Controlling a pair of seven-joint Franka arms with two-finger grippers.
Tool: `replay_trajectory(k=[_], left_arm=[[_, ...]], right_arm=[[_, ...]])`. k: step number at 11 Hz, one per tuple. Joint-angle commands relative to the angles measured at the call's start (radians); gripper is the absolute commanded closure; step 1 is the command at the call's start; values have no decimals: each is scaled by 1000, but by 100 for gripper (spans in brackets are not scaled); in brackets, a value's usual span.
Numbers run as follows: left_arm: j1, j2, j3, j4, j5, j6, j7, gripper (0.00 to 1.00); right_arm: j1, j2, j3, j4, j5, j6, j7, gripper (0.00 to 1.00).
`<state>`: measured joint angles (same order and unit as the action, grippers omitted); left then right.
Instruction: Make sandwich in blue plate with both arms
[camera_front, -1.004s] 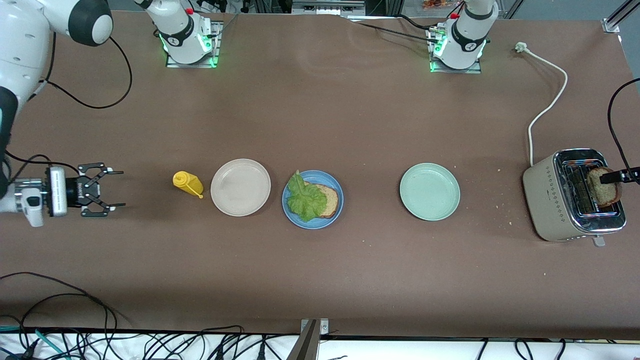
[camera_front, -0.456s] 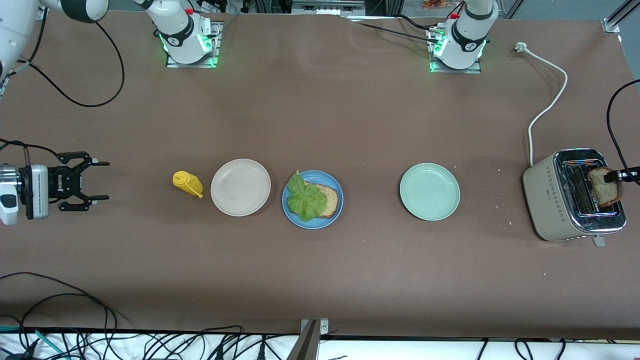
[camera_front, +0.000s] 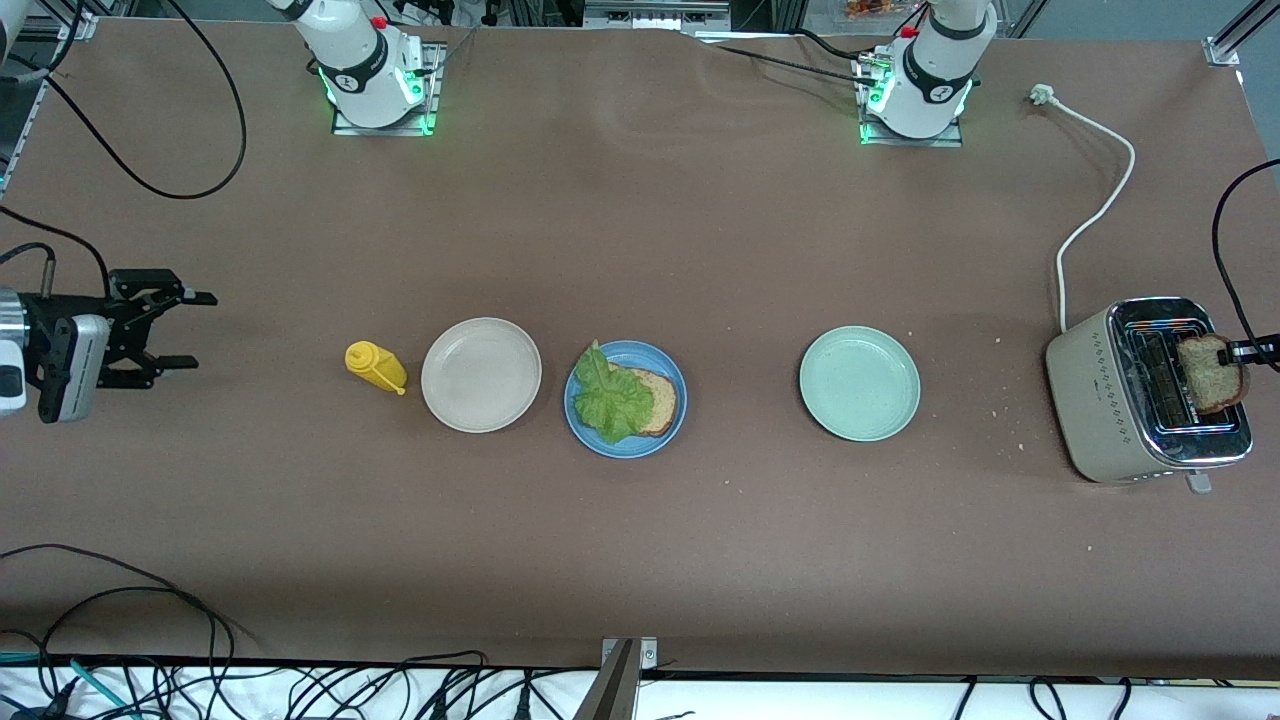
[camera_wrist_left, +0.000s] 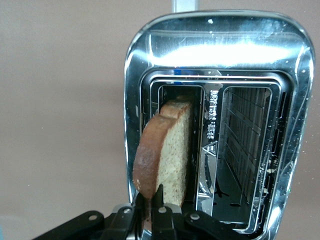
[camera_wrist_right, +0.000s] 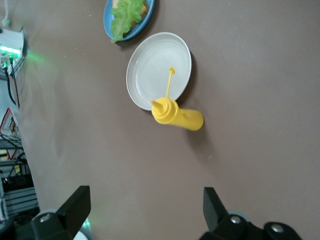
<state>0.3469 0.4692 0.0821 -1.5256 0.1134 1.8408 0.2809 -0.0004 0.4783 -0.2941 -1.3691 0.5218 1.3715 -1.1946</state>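
The blue plate (camera_front: 673, 432) lies mid-table and carries one slice of brown bread (camera_front: 661, 401) with a crinkled lettuce leaf (camera_front: 611, 401) on top. A second bread slice (camera_front: 1209, 375) stands upright in a slot of the toaster (camera_front: 1108, 392) at the left arm's end of the table. My left gripper (camera_front: 1232, 352) is shut on that slice's upper edge. The left wrist view shows the slice (camera_wrist_left: 169, 150) pinched at its crust by the left gripper (camera_wrist_left: 150, 194). My right gripper (camera_front: 192, 328) hangs open over bare table at the right arm's end, holding nothing.
A yellow squeeze bottle (camera_front: 373, 366) stands beside an empty beige plate (camera_front: 481, 374), both between the right gripper and the blue plate. An empty mint-green plate (camera_front: 859, 383) sits between the blue plate and the toaster. The toaster's white cord (camera_front: 1092, 212) runs toward the left arm's base.
My left gripper has shut on the bread slice in the toaster. My right gripper has drawn away from the bottle toward the table's end, still open.
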Motion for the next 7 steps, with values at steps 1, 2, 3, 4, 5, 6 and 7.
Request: replay_trajectory(k=[1, 2, 3, 4, 5, 6, 7], left_arm=[[7, -14, -4, 25, 20, -9, 24, 100], [7, -29, -5, 25, 17, -14, 38, 100], [7, -55, -5, 24, 17, -20, 56, 100], [6, -82, -5, 25, 17, -44, 82, 100], [6, -110, -8, 24, 17, -57, 95, 100], [6, -135, -12, 25, 16, -83, 98, 100], [4, -153, -18, 25, 15, -116, 98, 100]], right_arm=[[-6, -219, 90, -171, -164, 38, 367, 0], [-4, -275, 113, -206, -222, 40, 453, 0], [-4, -338, 134, -255, -273, 55, 566, 0], [-4, -404, 160, -307, -323, 79, 718, 0], [-4, -449, 208, -335, -389, 84, 871, 0], [-4, -467, 261, -343, -481, 86, 1070, 0], [-4, -469, 289, -343, -515, 86, 1266, 0]])
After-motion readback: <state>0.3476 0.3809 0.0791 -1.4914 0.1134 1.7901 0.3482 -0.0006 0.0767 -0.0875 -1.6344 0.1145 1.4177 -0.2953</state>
